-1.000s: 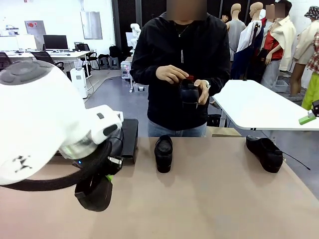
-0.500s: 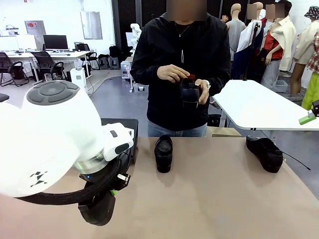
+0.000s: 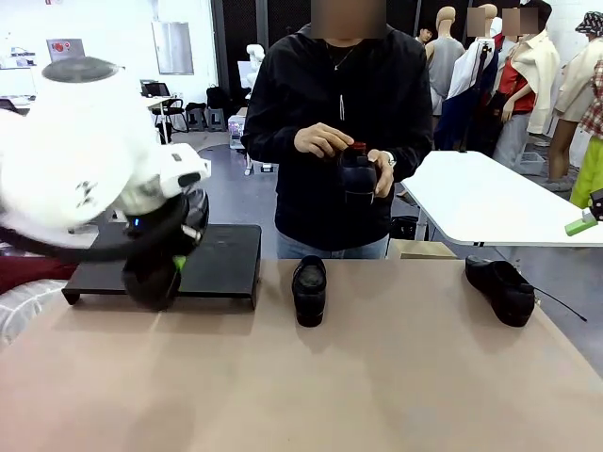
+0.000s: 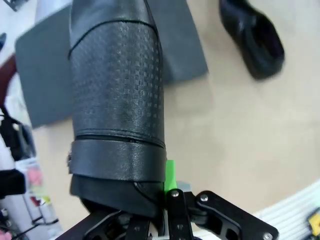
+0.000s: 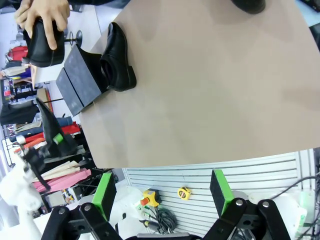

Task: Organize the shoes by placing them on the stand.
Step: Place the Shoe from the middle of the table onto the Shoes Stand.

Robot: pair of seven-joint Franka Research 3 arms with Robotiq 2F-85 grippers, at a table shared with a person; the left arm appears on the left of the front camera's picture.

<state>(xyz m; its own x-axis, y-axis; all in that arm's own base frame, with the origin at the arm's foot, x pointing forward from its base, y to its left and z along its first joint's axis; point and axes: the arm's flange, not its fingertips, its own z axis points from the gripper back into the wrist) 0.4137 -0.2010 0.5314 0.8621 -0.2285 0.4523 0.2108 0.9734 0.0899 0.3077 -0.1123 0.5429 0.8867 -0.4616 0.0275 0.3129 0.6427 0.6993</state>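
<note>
placing step. left hand point(image 3: 174, 259) clamped on shoe point(image 4: 117, 100), at stand point(image 3: 226, 254) front-left. right hand point(image 5: 162, 192) wide, empty. second shoe point(image 3: 309, 287) on bench point(image 3: 377, 377) just right of stand, third shoe point(image 3: 499, 287) well right, person point(image 3: 330, 113) holds black device with red button behind stand. next, guessing: lower onto stand, let go.

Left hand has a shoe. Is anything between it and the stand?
Nothing visible. The left hand holds the glossy black leather loafer right at the low black flat-topped stand, whose visible top is bare. The second loafer lies on the tan table beside the stand, clear of it.

Left arm point(image 3: 94, 160) blurred, partly hides stand point(image 3: 226, 254); held shoe point(image 4: 117, 100) cropped at top.
</note>
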